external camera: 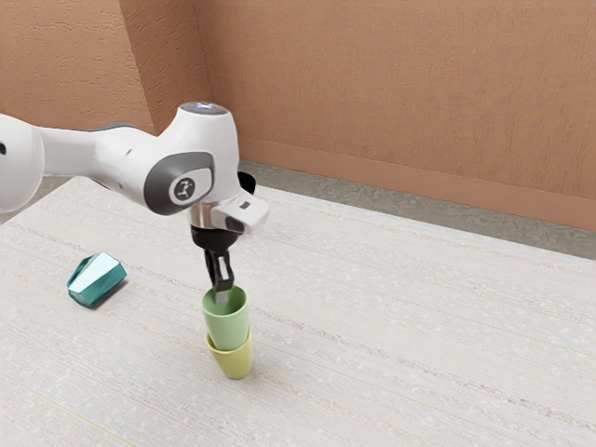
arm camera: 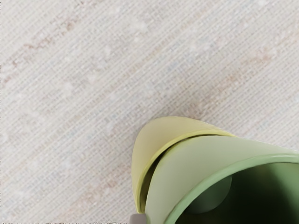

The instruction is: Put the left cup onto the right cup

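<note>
Our jaws clamped on the rim of the green cup (external camera: pixel 226 321), green cup nested in the yellow cup (external camera: pixel 234 359), both upright mid-bench (external camera: pixel 419 307), teal object (external camera: pixel 95 278) well apart at the exterior view's left.

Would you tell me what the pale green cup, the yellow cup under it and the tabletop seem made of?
The pale green cup looks like matte plastic, perhaps ceramic: smooth, even colour, no sharp glints. The yellow cup looks the same, with a similar smooth wall. The tabletop looks like whitewashed wood or laminate: fine streaked grain.
</note>
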`<state>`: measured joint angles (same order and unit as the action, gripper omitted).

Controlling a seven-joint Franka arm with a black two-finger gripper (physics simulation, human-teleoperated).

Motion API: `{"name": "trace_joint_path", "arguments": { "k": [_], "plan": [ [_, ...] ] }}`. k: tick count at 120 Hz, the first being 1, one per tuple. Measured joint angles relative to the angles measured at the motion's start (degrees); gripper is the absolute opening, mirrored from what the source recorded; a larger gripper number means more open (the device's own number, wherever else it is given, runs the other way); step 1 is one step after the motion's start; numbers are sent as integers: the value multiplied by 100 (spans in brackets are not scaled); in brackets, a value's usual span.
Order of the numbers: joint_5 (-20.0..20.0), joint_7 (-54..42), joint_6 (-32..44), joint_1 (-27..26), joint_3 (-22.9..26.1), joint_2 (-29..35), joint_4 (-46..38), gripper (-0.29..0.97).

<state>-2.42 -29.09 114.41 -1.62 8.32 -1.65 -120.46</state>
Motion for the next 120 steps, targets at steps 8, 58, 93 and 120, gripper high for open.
{"name": "trace_joint_path", "arguments": {
  "k": [8,58,93,120],
  "plan": [
    [-9,18,-7,54,1,-75,7,-11],
    [-13,93,-7,-54,4,-197,102,30],
    [-253,-73,-157,-131,-93,64,711,58],
    [-365,-556,-729,-326,-437,19,1716,65]
  ]
}}
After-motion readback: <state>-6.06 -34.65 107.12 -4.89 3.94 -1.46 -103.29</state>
